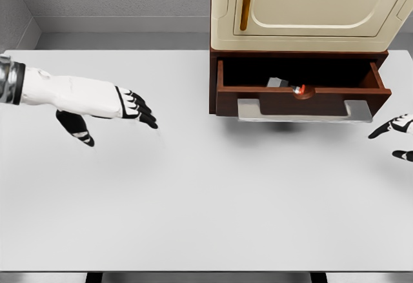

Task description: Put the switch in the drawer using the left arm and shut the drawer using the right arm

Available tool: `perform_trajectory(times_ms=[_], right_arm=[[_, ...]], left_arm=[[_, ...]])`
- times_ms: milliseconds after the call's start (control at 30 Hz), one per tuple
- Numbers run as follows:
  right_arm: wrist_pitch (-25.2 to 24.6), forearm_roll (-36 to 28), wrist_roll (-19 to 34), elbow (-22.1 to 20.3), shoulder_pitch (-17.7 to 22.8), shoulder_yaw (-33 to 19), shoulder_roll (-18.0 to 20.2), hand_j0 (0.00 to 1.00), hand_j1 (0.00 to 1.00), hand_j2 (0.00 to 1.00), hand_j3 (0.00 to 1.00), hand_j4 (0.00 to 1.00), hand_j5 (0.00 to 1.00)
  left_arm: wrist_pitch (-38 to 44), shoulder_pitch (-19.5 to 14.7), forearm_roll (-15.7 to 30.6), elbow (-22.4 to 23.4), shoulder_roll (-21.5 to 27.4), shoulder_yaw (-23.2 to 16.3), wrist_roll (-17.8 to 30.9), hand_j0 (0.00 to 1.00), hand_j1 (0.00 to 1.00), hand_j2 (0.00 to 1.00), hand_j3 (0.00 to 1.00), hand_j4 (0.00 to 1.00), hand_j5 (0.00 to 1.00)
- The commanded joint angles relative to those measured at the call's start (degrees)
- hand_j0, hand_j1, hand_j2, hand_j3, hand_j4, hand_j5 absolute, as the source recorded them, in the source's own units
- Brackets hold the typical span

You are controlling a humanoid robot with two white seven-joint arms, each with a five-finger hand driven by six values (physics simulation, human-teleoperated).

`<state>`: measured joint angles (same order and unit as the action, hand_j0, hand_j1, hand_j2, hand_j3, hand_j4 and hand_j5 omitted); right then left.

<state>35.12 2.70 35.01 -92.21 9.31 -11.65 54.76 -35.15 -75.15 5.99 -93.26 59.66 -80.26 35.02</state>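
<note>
The switch [287,86], a small grey block with a red button, lies inside the open brown drawer [303,100] near its front wall. The drawer sticks out of a cream cabinet [303,12] and carries a grey handle [303,111] along its front. My left hand [132,107] hovers over the table well left of the drawer, fingers spread and holding nothing. My right hand [395,133] shows at the right edge, just below and right of the drawer's front corner, fingers relaxed and holding nothing.
The white table [206,199] stretches from the cabinet to the near edge. A grey wall runs behind it. The cabinet's cream door [316,2] stands above the drawer opening.
</note>
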Motion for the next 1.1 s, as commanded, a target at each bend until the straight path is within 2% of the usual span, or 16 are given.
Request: perform_trajectory(times_ms=[0,67,233,1067], right_arm=[[-0.1,-0.2,0.0,-4.1,0.4,0.2,0.1,0.69,0.69,0.69,0.69,0.69,0.69],[-0.1,1.0,0.0,-8.3,1.1,0.5,0.2,0.69,0.69,0.69,0.69,0.69,0.69],[-0.1,1.0,0.0,-8.3,1.2,0.5,0.7,0.69,0.69,0.69,0.69,0.69,0.69],[-0.1,0.9,0.0,-7.9,-1.1,0.6,0.3,0.69,0.69,0.69,0.69,0.69,0.69]], left_arm=[[0.2,0.0,-4.7,1.0,-0.1,2.9,0.0,1.0,1.0,1.0,1.0,1.0,1.0],[0.2,0.1,-5.8,1.1,-0.1,3.4,0.0,1.0,1.0,1.0,1.0,1.0,1.0],[0.2,0.5,-5.7,2.3,-0.6,3.4,0.0,1.0,1.0,1.0,1.0,1.0,1.0],[0.2,1.1,-5.3,2.6,-0.8,3.4,0.0,1.0,1.0,1.0,1.0,1.0,1.0]])
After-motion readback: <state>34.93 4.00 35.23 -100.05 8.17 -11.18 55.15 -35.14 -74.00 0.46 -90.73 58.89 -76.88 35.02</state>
